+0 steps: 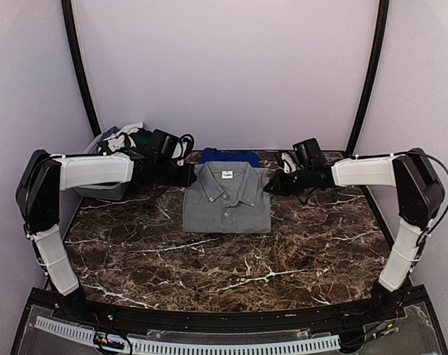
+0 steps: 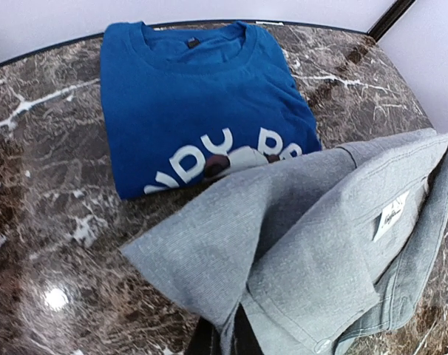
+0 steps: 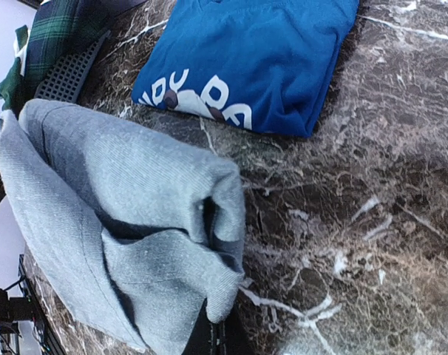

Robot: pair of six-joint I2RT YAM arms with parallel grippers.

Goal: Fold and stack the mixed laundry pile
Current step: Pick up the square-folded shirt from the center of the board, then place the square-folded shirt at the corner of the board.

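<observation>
Top external view: grey button-down shirt (image 1: 227, 198), folded to a rectangle, collar and placket up, mid-worktop (image 1: 209, 266). The blue T-shirt (image 1: 229, 156), also folded, lies just behind it; whether their edges overlap I cannot tell from here. Left fingers (image 1: 187, 176) and right fingers (image 1: 274, 185) are at the grey shirt's two far corners, one on each side. Unfolded garments (image 1: 128, 138), dark green and white among them, are heaped in the mesh basket (image 1: 106, 191) at far left. Left wrist view: left fingers closed on the grey shirt's shoulder corner. The cloth is raised off the worktop and droops in a loose fold that overlaps the lower edge of the T-shirt's white print. Right wrist view: right fingers clamped on the opposite corner with the layers bunched above them, and a green plaid piece (image 3: 50, 29) shows over the basket rim. Risks, as I judge them: if either pinch holds only the outer layers, the fold opens on lifting. Uneven travel between my two arms would skew the rectangle. The hanging cloth could drag and rumple the T-shirt. A release off-square would leave a crooked stack. Surface: dark brown marble pattern with white veins, glossy with lamp glare, probably slick enough to let folded items slide. Room: plain pale walls on three sides, with two dark curved poles rising at the rear corners.
</observation>
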